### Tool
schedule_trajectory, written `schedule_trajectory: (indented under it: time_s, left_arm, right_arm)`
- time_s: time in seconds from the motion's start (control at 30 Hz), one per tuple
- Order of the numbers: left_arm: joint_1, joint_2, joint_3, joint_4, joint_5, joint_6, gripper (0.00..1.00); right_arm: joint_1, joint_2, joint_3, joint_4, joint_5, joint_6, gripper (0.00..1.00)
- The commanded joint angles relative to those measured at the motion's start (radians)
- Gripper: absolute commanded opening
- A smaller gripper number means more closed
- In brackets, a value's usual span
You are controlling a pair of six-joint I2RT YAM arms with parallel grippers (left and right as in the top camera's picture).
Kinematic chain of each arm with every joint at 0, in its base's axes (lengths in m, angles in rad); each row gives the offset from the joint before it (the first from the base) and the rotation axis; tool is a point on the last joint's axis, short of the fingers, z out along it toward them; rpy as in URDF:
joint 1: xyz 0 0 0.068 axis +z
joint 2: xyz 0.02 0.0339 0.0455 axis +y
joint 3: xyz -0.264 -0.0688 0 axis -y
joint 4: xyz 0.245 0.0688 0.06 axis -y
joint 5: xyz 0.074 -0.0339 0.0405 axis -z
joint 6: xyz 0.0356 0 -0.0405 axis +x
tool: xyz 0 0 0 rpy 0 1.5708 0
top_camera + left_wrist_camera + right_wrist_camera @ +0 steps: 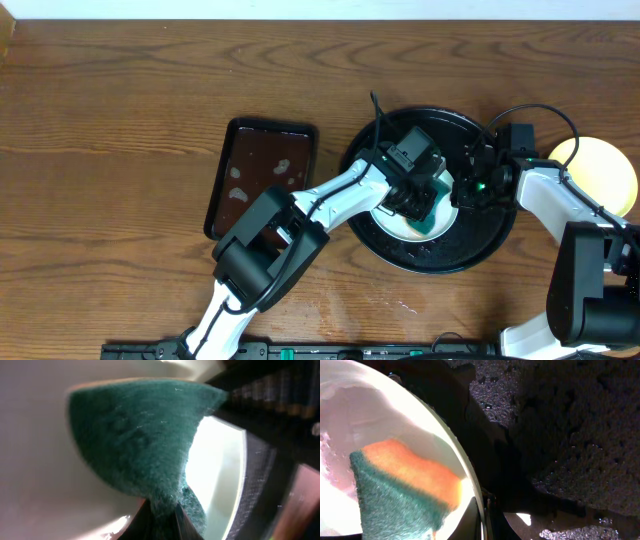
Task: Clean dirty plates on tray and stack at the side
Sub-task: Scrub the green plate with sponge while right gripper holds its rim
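Tabletop (120, 120) is your stacking area. Nothing looks stacked there yet, just one plate sitting on it.

Black tray (440, 262) sits R of centre w/ both arms working inside it. The raised rim keeps water in, and the floor looks wet in the R wrist view.

Rect brown tray (262, 150) is to the L w/ pale blobs in it. It's not part of the job, so ignore it.

Yellow plate (600, 165) is on the wood just R of the black tray, off the tray. I'd guess it's done and the base of your stack.

White plate (398, 222) lies flat in the black tray, under the L gripper (425, 205). I only see these 2 plates and can't find a 3rd.

Sponge (140, 440): L fingers are clamped on its near end. The sponge is tilted, w/ the green scrub face showing from above and the orange layer at the side. No red smear is visible where the plate shows.

R gripper (465, 188) is closed, right at the plate's R edge. It's prob bracing the plate so it doesn't slide while you scrub. I can't tell if the rim is actually between the fingers.
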Motion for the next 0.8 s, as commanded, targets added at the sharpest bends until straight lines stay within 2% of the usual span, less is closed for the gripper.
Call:
schedule_trajectory:
  time_s: [0.0, 0.13, 0.27, 0.37, 0.53, 0.63, 0.7, 0.77]
  left_arm:
    - [0.007, 0.048, -0.027, -0.117, -0.268, -0.081, 0.07]
    - [0.057, 0.047, 0.005, -0.207, -0.382, -0.174, 0.08]
    - [0.105, 0.047, 0.081, -0.357, -0.588, -0.294, 0.08]
    - [0.135, 0.047, 0.114, -0.375, -0.585, -0.293, 0.07]
    - [0.161, 0.055, 0.117, -0.328, -0.443, -0.292, 0.07]
    - [0.155, 0.071, 0.117, -0.267, -0.278, -0.266, 0.07]
    - [0.141, 0.081, 0.117, -0.219, -0.134, -0.216, 0.08]
    - [0.117, 0.087, 0.117, -0.183, -0.057, -0.159, 0.08]
  right_arm:
    - [0.016, 0.031, -0.011, 0.000, -0.003, 0.010, 0.01]
    - [0.016, 0.031, -0.011, 0.000, -0.003, 0.010, 0.01]
    - [0.016, 0.031, -0.011, 0.000, -0.003, 0.010, 0.01]
    - [0.016, 0.031, -0.011, 0.000, -0.003, 0.010, 0.01]
    - [0.016, 0.031, -0.011, 0.000, -0.003, 0.010, 0.01]
    - [0.016, 0.031, -0.011, 0.000, -0.003, 0.010, 0.01]
    - [0.016, 0.031, -0.011, 0.000, -0.003, 0.010, 0.01]
    - [0.016, 0.031, -0.011, 0.000, -0.003, 0.010, 0.01]
